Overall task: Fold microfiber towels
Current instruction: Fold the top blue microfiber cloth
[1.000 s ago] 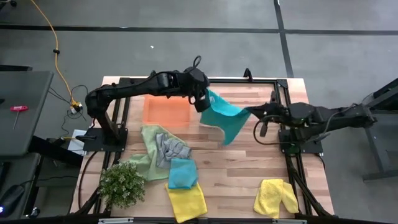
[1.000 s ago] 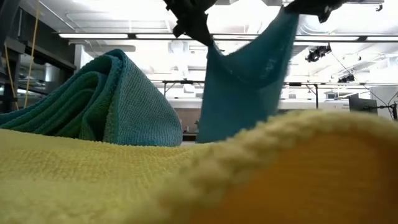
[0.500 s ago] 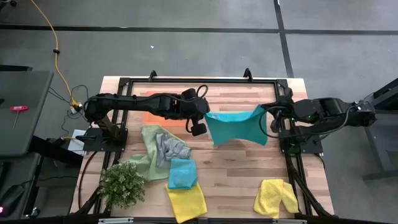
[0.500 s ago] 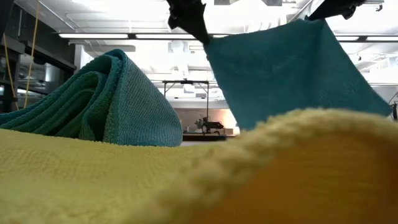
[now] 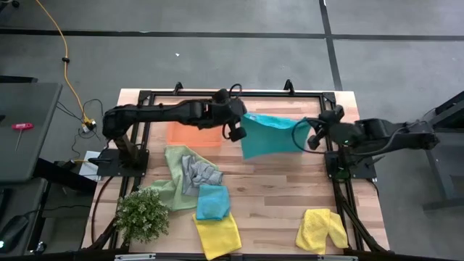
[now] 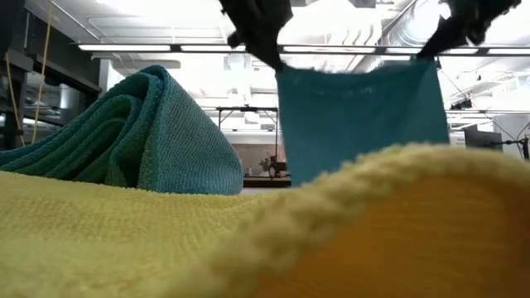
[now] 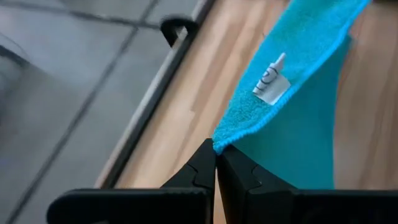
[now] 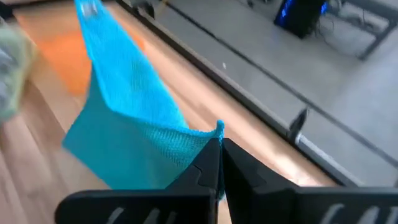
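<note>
A teal-blue microfiber towel (image 5: 272, 135) hangs spread out between my two grippers over the far middle of the table; in the low view this towel (image 6: 360, 116) shows as a flat sheet. My left gripper (image 5: 235, 130) is shut on one upper corner and my right gripper (image 5: 313, 138) is shut on the other. A small white label (image 7: 270, 81) sits on the towel's top edge near the left gripper. The towel's lower edge is hidden behind a yellow towel (image 6: 248, 240) in the low view. My left gripper pinches the towel's upper corner (image 7: 219, 146) between its two fingertips, slanting downward from the table's left. The top edge runs away from the fingers toward the other arm, and the cloth hangs below it. My right gripper pinches the opposite upper corner (image 8: 217, 129) at its fingertips, slanting downward from the table's right. The top edge sags a little between the two holds.
An orange tray (image 5: 192, 134) lies behind the left gripper. A light green towel (image 5: 174, 181) with a grey one (image 5: 199, 172) on it, a teal towel (image 5: 212, 201) and a yellow towel (image 5: 217, 233) lie near left, by a plant (image 5: 143, 215). Another yellow towel (image 5: 321, 230) lies near right.
The teal towel hung bunched and twisted a second ago; now it hangs spread flat between both grippers. My left gripper swung toward the near edge, then back toward the far edge. My right gripper shifted toward the table's right and tipped. Both stayed shut on the corners.
</note>
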